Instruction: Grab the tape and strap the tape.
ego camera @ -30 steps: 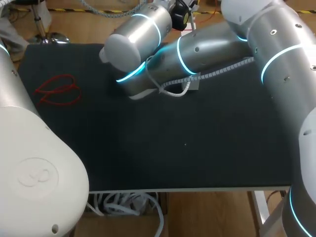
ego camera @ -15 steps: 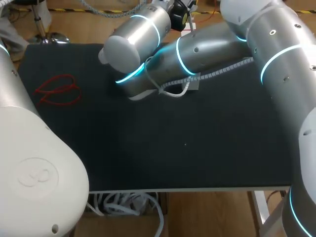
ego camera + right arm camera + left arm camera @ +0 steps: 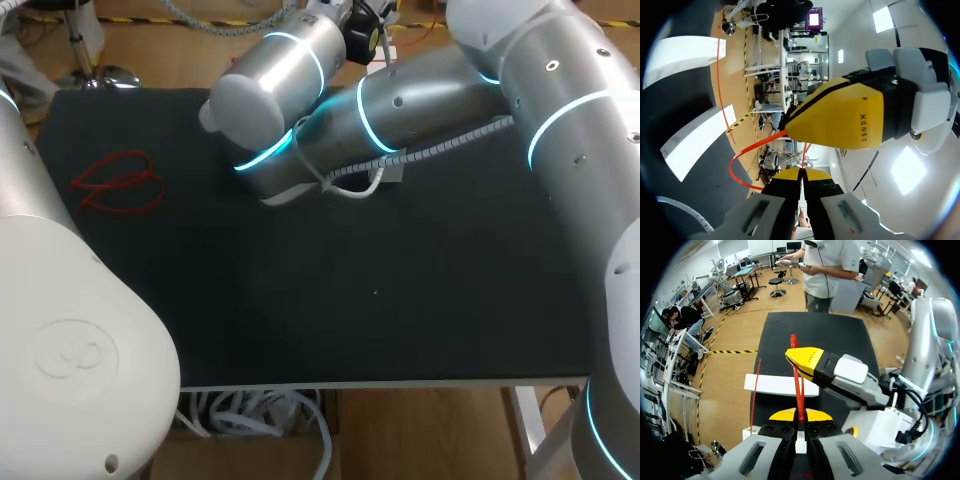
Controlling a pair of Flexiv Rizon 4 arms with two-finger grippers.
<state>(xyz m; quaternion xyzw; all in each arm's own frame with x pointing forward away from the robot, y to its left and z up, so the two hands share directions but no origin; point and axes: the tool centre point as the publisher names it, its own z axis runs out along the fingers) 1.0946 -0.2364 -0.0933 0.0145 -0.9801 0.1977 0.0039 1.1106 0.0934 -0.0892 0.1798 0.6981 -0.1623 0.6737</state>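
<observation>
L gripper (image 3: 799,415) pinching red tape (image 3: 798,390); R gripper (image 3: 802,172) clamped on same tape, just further along it.

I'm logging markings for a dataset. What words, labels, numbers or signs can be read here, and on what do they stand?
Short dark lettering on the yellow fingertip of the left claw: not clear enough to quote.
Round embossed emblem on the left arm: a sign only, with no letters.
Red tape, white strip, black mat: no print visible.
</observation>
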